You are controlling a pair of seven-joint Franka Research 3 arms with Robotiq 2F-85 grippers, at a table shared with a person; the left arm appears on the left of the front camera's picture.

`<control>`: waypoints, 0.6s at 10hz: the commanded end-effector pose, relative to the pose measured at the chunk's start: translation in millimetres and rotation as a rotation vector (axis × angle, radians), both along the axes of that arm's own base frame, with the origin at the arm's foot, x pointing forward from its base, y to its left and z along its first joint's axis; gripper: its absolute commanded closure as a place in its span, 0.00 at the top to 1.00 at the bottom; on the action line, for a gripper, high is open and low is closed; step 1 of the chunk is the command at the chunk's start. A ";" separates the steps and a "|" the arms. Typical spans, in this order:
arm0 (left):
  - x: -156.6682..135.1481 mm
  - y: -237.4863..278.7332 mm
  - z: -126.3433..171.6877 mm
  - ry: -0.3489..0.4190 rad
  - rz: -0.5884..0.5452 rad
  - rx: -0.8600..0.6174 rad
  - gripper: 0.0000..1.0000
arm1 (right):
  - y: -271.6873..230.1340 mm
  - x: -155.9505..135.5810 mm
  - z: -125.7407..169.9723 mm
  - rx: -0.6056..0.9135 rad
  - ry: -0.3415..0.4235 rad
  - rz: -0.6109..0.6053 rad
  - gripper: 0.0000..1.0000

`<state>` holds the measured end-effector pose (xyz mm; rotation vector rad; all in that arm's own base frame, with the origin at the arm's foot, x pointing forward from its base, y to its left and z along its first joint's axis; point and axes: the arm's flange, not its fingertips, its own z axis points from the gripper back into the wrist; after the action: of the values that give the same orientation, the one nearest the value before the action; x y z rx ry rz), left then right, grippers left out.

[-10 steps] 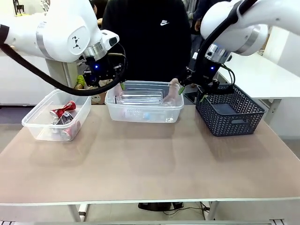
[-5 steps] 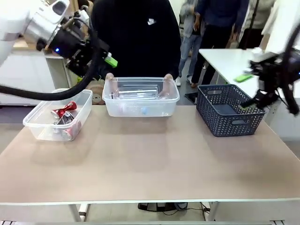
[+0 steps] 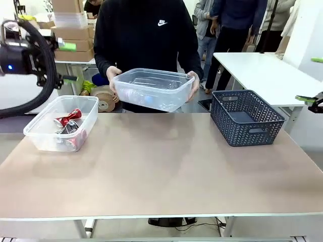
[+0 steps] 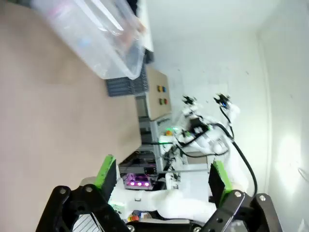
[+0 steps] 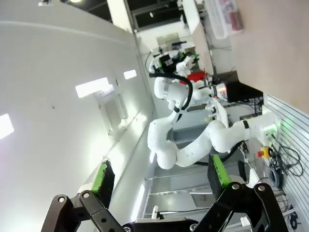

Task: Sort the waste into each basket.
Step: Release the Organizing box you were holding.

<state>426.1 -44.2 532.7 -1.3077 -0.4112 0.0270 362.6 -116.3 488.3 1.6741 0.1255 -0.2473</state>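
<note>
A person's hands hold a clear basket (image 3: 166, 101) lifted above the table's far edge, with clear plastic bottles (image 3: 144, 95) inside. A second clear basket (image 3: 38, 132) sits on the table at the left and holds red cans (image 3: 69, 118). My left gripper (image 3: 68, 62) hangs open at the far left, above and behind that basket. My right gripper (image 3: 312, 79) stands open at the right edge, beyond the table. In the left wrist view the open gripper (image 4: 161, 174) is far from the lifted basket (image 4: 113, 65). In the right wrist view the open gripper (image 5: 160, 175) points away toward the room.
A dark lattice basket (image 3: 247, 117) stands at the table's right rear, holding nothing that I can see. The tan table (image 3: 161, 171) is bare in the middle and front. Other people stand behind, near a white table (image 3: 262, 70).
Both arms have drawn back from the middle basket to the picture's sides. The person has lifted the basket of bottles off the table.
</note>
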 end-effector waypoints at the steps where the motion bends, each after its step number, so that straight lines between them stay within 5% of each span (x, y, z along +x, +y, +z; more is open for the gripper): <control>1: -6.7 1.5 13.6 -0.050 -0.045 -0.031 1.00 | 14.1 -8.0 12.7 -0.043 -0.041 0.101 1.00; 6: -6.7 1.5 13.6 -0.050 -0.045 -0.031 1.00 | 14.1 -8.0 12.7 -0.043 -0.041 0.101 1.00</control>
<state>419.1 -41.9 548.5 -1.3322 -0.4100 -0.0221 356.6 -96.9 499.6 1.6301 0.1786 -0.1670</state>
